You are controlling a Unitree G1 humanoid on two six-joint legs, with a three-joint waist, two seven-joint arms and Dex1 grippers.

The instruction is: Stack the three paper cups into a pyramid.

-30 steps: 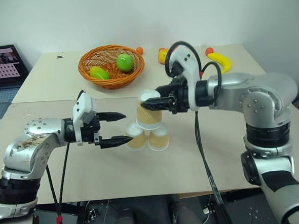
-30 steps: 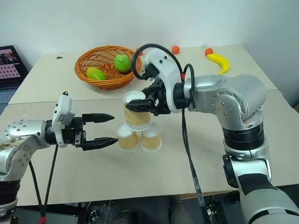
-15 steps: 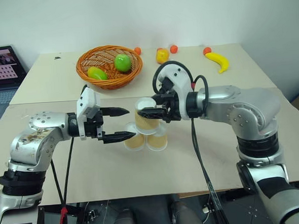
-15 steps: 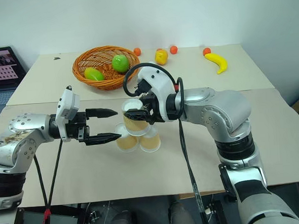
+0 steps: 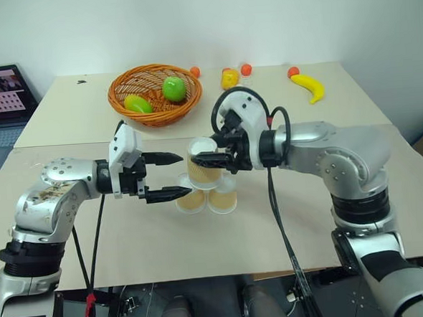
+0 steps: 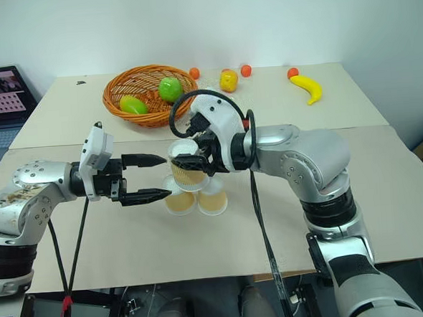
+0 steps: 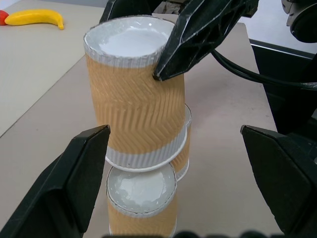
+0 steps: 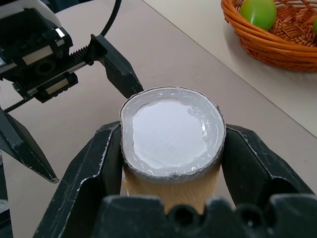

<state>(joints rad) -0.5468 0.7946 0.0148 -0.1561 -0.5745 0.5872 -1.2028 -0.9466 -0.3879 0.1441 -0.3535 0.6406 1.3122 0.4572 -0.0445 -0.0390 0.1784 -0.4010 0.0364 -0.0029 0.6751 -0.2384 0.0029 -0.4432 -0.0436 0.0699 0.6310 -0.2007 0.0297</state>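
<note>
Right gripper (image 8: 171, 148) is clamped on the top cup (image 7: 136, 94), one black finger on each side of the wall just under the white upturned base; the grip sits high on the cup and both fingers (image 8: 94, 168) press against its sides. That cup is upside down, and its white rim rests on the two lower cups (image 5: 207, 199), which stand inverted side by side and touching on the tan table (image 5: 203, 252). In the left wrist view the top cup leans slightly and its rim overhangs the nearer lower cup (image 7: 142, 203); whether it bears fully on both supports cannot be told. Three cups thus form the pyramid (image 6: 188, 185) near the middle of the front table, with the upper one not yet let go. Left gripper (image 5: 164, 177) is spread wide and holds nothing; it points level toward the stack from the robot's left, its two fingers one above the other. The lower fingertip (image 5: 183, 193) lies just beside the left-hand lower cup, and contact cannot be confirmed. The upper fingertip stands just short of the top cup's wall. Behind the stack, on the rear table, sit a wicker basket (image 5: 124, 86) with green fruit (image 5: 175, 88), a yellow-red fruit (image 5: 229, 78) and a banana (image 5: 309, 86). A laptop (image 5: 3, 96) stands at the far left edge.
</note>
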